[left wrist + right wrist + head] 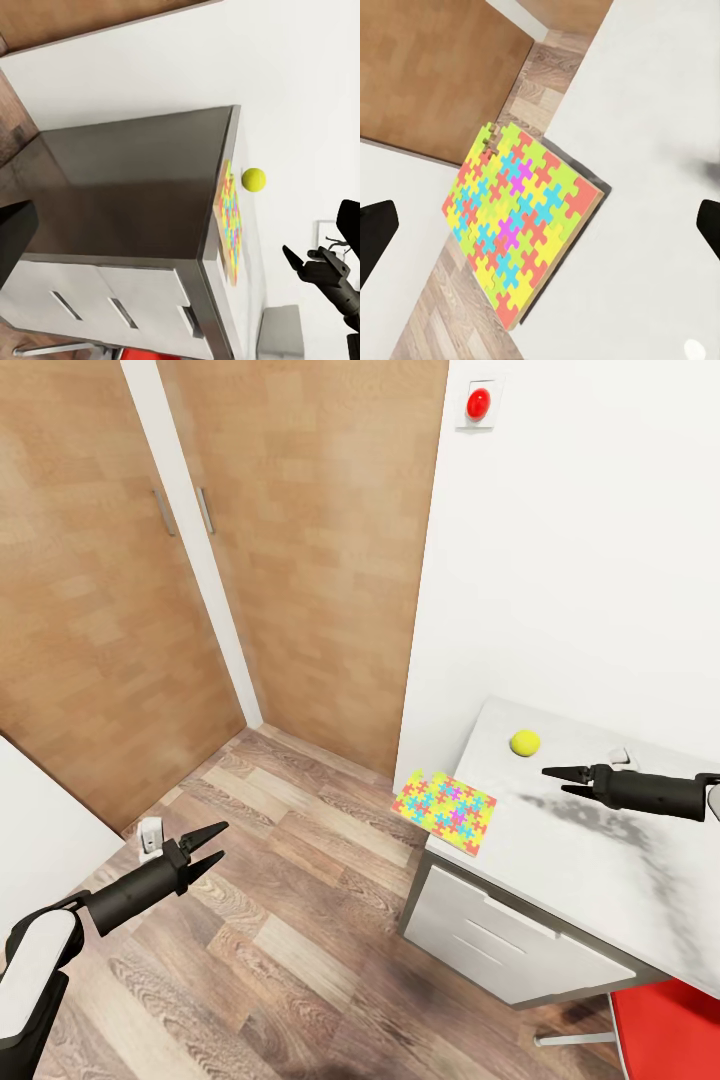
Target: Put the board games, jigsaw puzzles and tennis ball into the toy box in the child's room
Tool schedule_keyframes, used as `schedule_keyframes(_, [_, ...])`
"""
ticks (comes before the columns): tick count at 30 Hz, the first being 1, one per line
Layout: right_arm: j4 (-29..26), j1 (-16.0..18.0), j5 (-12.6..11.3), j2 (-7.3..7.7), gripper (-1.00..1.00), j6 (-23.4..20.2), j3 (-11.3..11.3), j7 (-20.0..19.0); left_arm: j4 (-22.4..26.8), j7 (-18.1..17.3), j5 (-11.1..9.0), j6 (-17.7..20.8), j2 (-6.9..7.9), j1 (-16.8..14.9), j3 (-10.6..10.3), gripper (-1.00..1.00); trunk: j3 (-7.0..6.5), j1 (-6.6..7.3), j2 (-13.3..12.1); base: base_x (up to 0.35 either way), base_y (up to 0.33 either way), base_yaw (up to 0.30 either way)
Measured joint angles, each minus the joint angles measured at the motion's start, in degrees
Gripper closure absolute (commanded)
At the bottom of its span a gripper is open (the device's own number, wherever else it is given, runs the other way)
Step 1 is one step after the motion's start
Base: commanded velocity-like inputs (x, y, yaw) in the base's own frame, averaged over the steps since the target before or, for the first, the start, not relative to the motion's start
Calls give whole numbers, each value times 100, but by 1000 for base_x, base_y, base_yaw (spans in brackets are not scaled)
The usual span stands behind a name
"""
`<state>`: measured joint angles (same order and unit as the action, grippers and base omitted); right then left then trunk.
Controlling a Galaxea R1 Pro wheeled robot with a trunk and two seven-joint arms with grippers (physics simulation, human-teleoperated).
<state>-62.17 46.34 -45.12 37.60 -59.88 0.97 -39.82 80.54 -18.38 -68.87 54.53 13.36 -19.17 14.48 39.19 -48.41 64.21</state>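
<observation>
Puzzle (446, 812) and ball (525, 742) on the desk (580, 880), both of my hands empty.

I see the bright jigsaw puzzle (517, 221) lying flat at the desk's corner, its edge hanging out over the wood floor (270, 920); the yellow tennis ball (253, 179) sits further in, near the white wall (590, 540), apart from the puzzle. My right hand (568, 780) hovers above the desk just beside the ball, fingers spread wide, touching nothing. My left hand (210, 847) hangs over the floor, well apart from the desk, fingers also parted. Wooden wardrobe doors (150, 560) stand behind.
</observation>
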Motion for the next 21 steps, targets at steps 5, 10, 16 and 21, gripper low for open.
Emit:
schedule_keyframes(5, [4,81,0,22,-100,0,3,11,-14,28,-21,11,32,-24,20,-100,0,0,0,0,0,0])
schedule_keyframes(10, [-87,245,6,65,-100,8,-85,23,-47,45,-36,16,55,-53,33,-100,0,0,0,0,0,0])
schedule_keyframes(16, [-263,442,4,111,-100,15,-271,53,-72,40,-48,6,70,-71,29,-100,0,0,0,0,0,0])
schedule_keyframes(21, [-424,552,17,135,-100,15,-432,68,-82,43,-43,-7,72,-78,16,-100,0,0,0,0,0,0])
